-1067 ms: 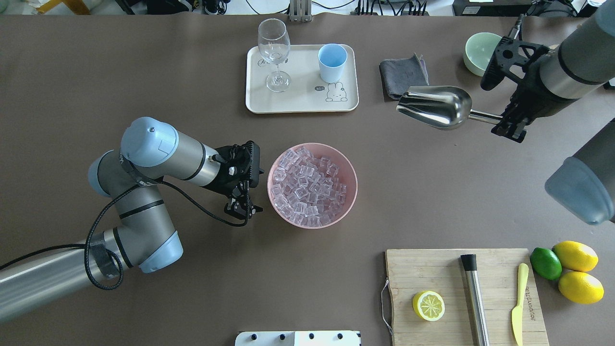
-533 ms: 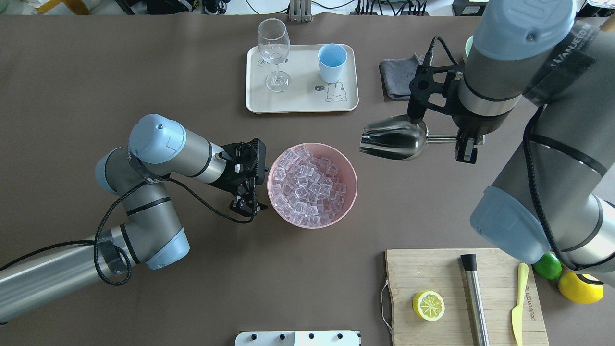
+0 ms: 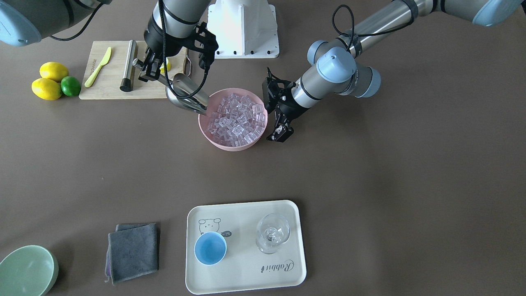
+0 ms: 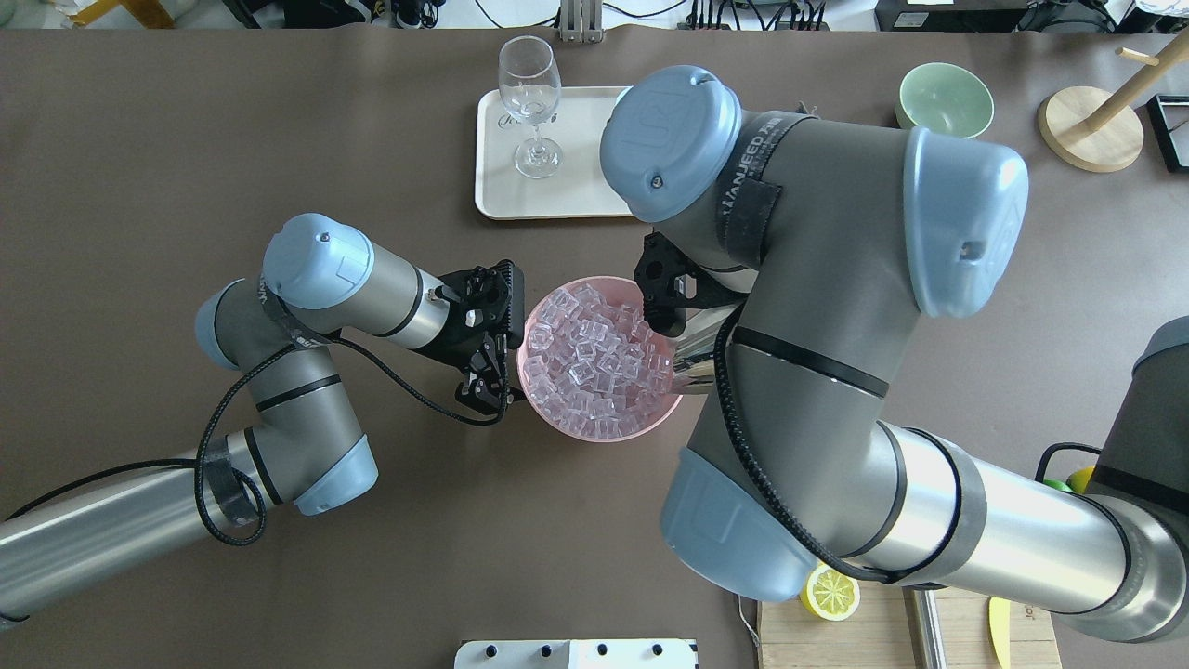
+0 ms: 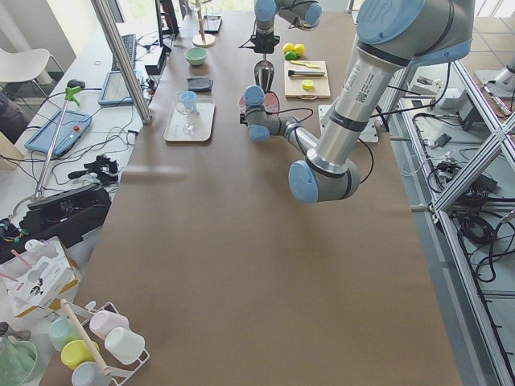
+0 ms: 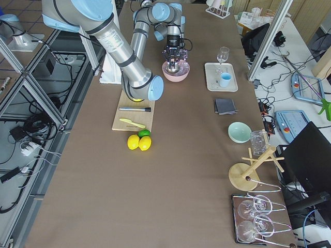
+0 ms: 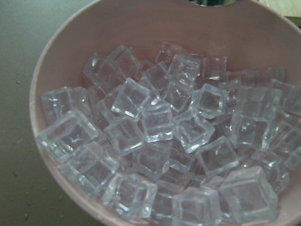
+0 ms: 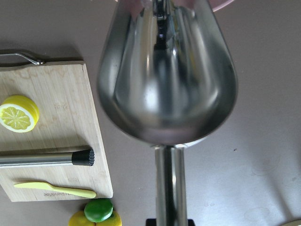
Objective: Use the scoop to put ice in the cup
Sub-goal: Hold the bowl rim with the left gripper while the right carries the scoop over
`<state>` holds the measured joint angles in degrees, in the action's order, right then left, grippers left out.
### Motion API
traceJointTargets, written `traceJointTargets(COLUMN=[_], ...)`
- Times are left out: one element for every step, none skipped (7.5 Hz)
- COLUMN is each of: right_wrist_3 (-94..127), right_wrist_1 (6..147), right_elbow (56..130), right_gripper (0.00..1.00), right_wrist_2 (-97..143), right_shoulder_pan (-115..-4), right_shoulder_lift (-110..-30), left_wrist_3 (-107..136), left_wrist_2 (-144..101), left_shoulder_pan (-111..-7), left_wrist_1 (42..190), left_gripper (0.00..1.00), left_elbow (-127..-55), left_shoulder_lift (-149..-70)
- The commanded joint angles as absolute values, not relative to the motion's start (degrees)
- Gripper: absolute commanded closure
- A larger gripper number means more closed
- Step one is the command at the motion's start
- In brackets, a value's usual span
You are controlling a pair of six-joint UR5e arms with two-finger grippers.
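Right gripper (image 3: 147,69) clamped on scoop (image 3: 187,95) handle, trough tipped down at pink bowl (image 3: 230,147) rim; looks set to dig. Left gripper (image 3: 280,129) just beside bowl's far side, likely bracing; can't tell its opening. Ice (image 3: 236,117): dozens, in bowl. One scoop. One cup (image 3: 210,248), empty, on tray (image 3: 246,279), well apart.

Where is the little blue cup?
In the front-facing view the cup stands on the cream tray near the bottom edge, between the grey cloth and the wine glass.
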<state>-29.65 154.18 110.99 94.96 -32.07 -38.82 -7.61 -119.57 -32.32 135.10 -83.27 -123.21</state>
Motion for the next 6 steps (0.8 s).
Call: traceJointTargets(right_wrist_3=[-29.8,-29.5,-28.9,-28.2,-28.1,-27.5], right_wrist_1=[155.1,154.8,154.7,154.6,153.4,151.5], right_elbow=[105.9,101.7,97.3,93.6,91.3,89.1], right_gripper=[1.0,1.0,1.0,1.0,1.0,1.0], right_wrist_2=[92.4,92.0,91.4,91.3,90.8,89.9], right_shoulder_pan=[-30.8,-30.4,-28.9,-28.3,-28.0,-27.7], right_shoulder_lift=[-37.1,-35.0,-31.8,-29.6,-29.1,-29.1], left_wrist_3=[-3.3,-3.3,-3.3,-3.3,-3.3,-3.3], left_wrist_2=[-119.9,-119.9,-119.9,-120.0,-120.0,-120.0], left_shoulder_pan=[-32.3,-32.3,-32.2,-32.1,-31.9,-31.2], left_wrist_1=[135.2,135.3,135.4,135.5,135.6,135.6], left_gripper=[0.01,0.01,0.01,0.01,0.01,0.01], left_elbow=[-83.6,-83.8,-83.8,-83.8,-83.9,-84.0], left_shoulder_lift=[-123.0,-122.9,-122.8,-122.8,-122.8,-122.8])
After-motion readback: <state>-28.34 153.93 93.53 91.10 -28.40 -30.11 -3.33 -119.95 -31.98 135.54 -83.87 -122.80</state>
